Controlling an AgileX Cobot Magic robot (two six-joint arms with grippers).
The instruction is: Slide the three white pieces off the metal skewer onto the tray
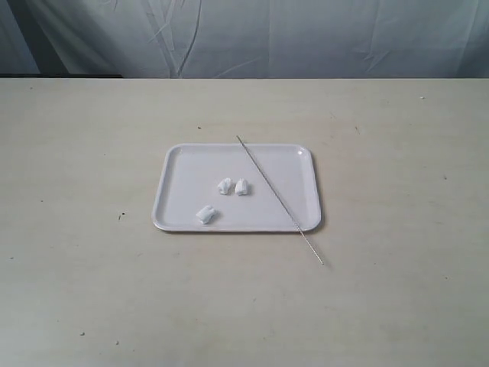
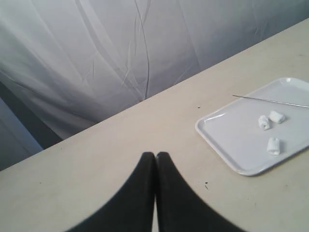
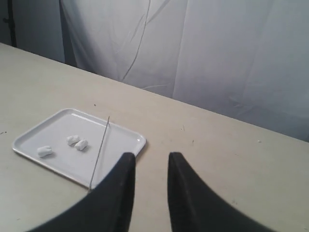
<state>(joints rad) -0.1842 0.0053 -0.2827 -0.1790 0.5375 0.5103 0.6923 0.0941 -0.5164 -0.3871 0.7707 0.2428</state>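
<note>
Lying loose on the tray (image 1: 183,164), the three white pieces (image 1: 224,185) are off the metal skewer (image 1: 280,200): two side by side near the tray's centre, and one toward 7 o'clock from them. The bare skewer crosses the tray from 11 to 5 o'clock, both ends past the rim. The tray rests mid-counter (image 1: 92,290). Away from it, the left fingers (image 2: 142,179) are pressed together, empty; the right fingers (image 3: 120,179) stand apart, empty.

Open tabletop (image 1: 397,298) all around the tray (image 1: 191,170), the metal skewer (image 1: 280,199) aslant across its right side
</note>
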